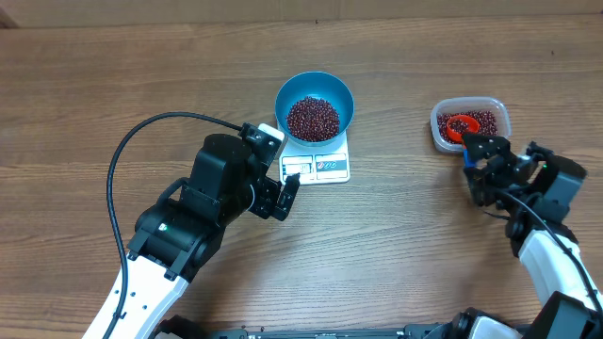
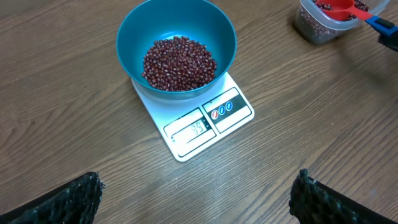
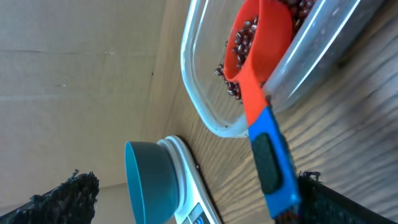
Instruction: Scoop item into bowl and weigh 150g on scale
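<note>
1. The blue bowl [image 1: 325, 85] sits on the white scale [image 1: 325, 167] near the middle of the table [image 1: 141, 75]. A heap of red-brown beans [image 1: 312, 119] covers its bottom.
2. The left gripper [image 2: 198, 198] hovers just in front of the scale with its fingers spread wide and nothing between them.
3. The right gripper [image 3: 199, 199] is also spread wide and holds nothing. It sits just beside the clear tub [image 1: 504, 118], well to the right of the scale.
4. A red scoop [image 1: 461, 125] rests in the tub with beans in its cup. Its blue handle sticks out over the rim towards the right gripper's fingers.
5. The step in hand looks like taking the scoop by that handle. To do it well, the fingers should close squarely on the blue part, near the middle, so the cup stays level.
6. The lift should be slow, because a tilted cup would spill beans on the table.
7. Beans should go into the bowl a little at a time without nudging the bowl or the scale.
8. The display is too blurred to read, so the remaining weight cannot be judged.
9. Count: one bowl, one scale, one tub, one scoop and two grippers. The beans are too many to count and lie in the bowl, the tub and the scoop.
</note>
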### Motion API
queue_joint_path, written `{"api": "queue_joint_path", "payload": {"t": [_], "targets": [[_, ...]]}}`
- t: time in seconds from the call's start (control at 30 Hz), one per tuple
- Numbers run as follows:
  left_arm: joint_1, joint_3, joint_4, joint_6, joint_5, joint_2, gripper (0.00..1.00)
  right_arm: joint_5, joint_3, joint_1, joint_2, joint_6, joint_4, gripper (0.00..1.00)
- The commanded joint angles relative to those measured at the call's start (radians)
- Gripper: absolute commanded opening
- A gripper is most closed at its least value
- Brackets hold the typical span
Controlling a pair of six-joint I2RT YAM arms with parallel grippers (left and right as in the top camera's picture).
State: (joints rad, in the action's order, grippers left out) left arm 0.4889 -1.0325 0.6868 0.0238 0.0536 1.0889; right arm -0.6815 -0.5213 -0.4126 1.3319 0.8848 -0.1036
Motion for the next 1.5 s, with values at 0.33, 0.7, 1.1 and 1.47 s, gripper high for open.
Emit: {"api": "queue_joint_path", "payload": {"t": [0.33, 0.7, 1.1, 1.47], "targets": [[-0.005, 0.002, -0.003, 0.01, 0.014, 0.003, 0.99, 0.122, 0.011, 0.013, -0.019, 0.071, -0.008, 1.0], [-0.005, 0.002, -0.003, 0.01, 0.014, 0.003, 1.0, 0.159, 0.188, 0.047, -0.019, 0.193, -0.282, 1.0], [-0.005, 0.002, -0.003, 0.01, 0.014, 0.003, 1.0, 0.274, 0.188, 0.047, -0.019, 0.192, -0.289, 0.82], [-0.005, 0.002, -0.002, 0.01, 0.014, 0.003, 1.0, 0.289, 0.188, 0.047, 0.004, 0.21, -0.293, 0.79]]}}
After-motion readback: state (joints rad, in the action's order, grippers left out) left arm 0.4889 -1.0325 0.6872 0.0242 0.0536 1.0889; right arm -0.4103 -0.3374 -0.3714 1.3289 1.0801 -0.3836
